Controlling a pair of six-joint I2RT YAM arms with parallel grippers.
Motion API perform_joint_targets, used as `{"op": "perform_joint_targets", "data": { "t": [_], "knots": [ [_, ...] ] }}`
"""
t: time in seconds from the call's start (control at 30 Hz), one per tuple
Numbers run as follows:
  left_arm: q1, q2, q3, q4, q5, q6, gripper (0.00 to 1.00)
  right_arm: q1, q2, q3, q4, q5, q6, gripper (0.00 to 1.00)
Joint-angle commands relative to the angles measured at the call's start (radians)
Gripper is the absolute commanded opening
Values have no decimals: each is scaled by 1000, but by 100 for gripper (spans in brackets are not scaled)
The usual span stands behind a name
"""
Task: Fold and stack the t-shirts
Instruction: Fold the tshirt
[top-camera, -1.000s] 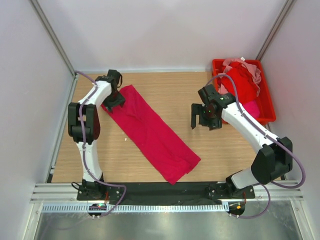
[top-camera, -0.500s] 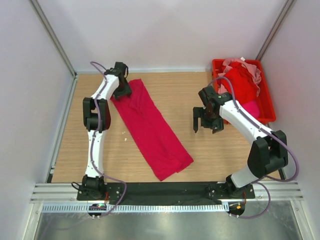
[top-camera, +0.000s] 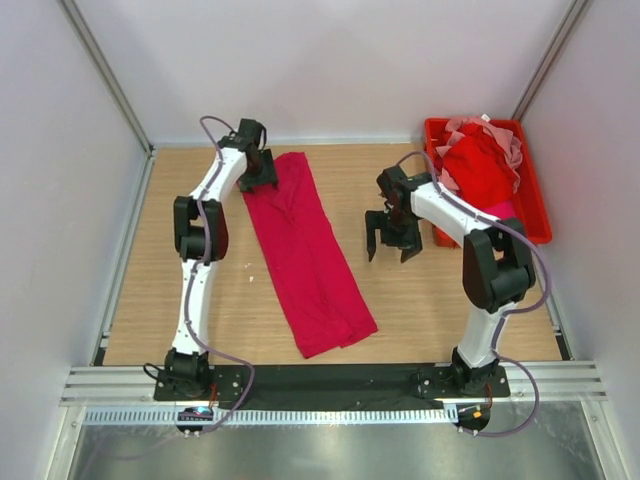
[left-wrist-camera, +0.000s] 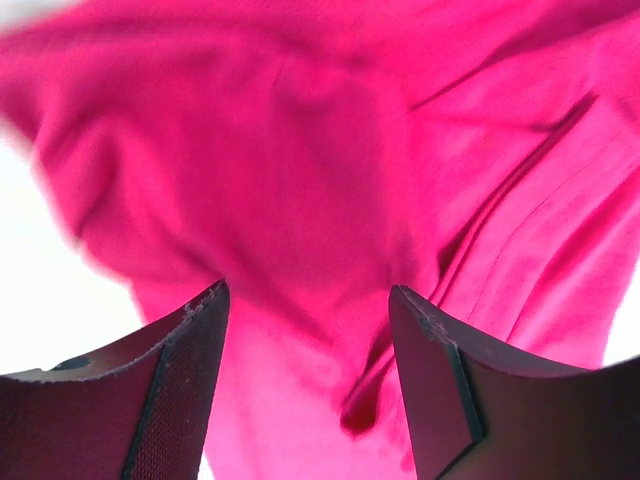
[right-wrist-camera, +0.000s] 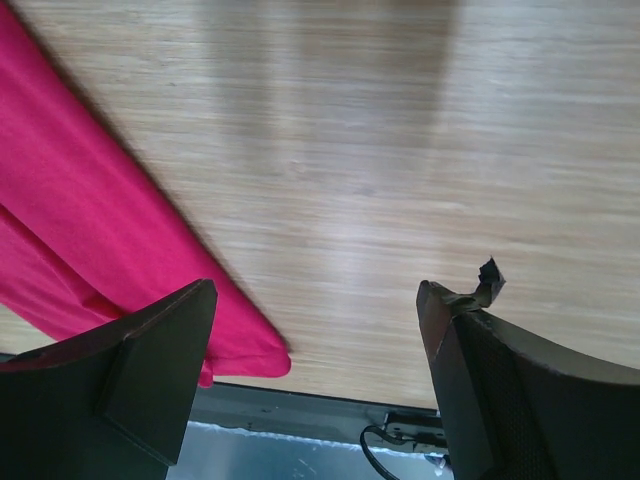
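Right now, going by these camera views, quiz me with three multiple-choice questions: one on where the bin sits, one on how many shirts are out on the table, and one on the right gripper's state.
1. Where on the table is the red bin?
A. near left corner
B. far right corner
C. centre

2. How many shirts lie on the table outside the bin?
A. three
B. two
C. one

3. The right gripper is:
A. open and empty
B. shut on a shirt
C. shut on the bin

Answers:
1. B, it sits at the far right corner.
2. C, only one crimson shirt lies on the wood.
3. A, its fingers stand apart over bare wood.
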Motion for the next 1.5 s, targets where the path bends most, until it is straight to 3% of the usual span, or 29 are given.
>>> {"op": "perform_joint_targets", "data": {
  "t": [0.0,0.17,0.27,0.43,0.53,0.63,0.87,1.0,1.47],
  "knots": [
    [3,-193,5,-95,-184,-62,67,14,59,31,26,-110,-37,89],
    [20,-379,-92,-111,-220,-62,71,14,88,-7,72,-214,-39,83],
    [18,-474,-188,-100,-146,-84,69,24,73,-65,112,-271,-28,80],
    [18,-560,-451,-23,106,-165,62,27,3,-205,211,-358,3,77],
    [12,-625,-630,101,179,-232,64,27,-16,-269,241,-383,-5,77],
    [-2,-662,-703,162,170,-246,64,28,-60,-331,267,-383,3,77],
    [3,-561,-668,313,233,-295,53,27,-160,-383,265,-345,12,77],
    [3,-433,-582,265,190,-338,50,27,-203,-394,247,-305,10,77],
    [-3,-317,-504,230,133,-427,40,21,-235,-405,245,-262,23,77]
  ]
}}
